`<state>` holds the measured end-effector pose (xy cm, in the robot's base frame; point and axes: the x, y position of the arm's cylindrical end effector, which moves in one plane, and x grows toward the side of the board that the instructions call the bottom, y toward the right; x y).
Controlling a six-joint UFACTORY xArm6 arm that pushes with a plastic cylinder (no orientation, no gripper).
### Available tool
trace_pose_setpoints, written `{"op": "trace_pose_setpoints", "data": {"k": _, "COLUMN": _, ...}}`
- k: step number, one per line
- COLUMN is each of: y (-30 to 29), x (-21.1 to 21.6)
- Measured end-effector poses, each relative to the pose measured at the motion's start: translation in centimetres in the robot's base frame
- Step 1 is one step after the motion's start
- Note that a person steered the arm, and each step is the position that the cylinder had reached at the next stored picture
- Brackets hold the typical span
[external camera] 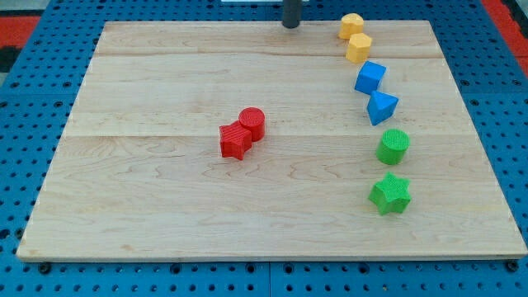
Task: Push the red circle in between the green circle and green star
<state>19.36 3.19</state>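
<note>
The red circle (252, 123) sits near the board's middle, touching a red star-like block (236, 141) at its lower left. The green circle (393, 146) is at the view's right, with the green star (389, 194) just below it and a small gap between them. My tip (291, 24) is at the view's top, at the board's top edge, far above and slightly right of the red circle, touching no block.
The wooden board (148, 198) lies on a blue pegboard. On the right side, above the green circle, a column holds two yellow blocks (351, 25) (359, 47), a blue cube (370, 77) and a blue triangle (381, 107).
</note>
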Motion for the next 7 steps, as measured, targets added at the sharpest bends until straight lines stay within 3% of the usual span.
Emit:
{"op": "trace_pose_setpoints", "data": {"k": 1, "y": -1.7, "x": 2.0}}
{"op": "trace_pose_setpoints", "data": {"k": 3, "y": -1.7, "x": 14.1}}
{"op": "trace_pose_setpoints", "data": {"k": 6, "y": -4.3, "x": 24.5}}
{"op": "trace_pose_setpoints", "data": {"k": 7, "y": -5.2, "x": 25.9}}
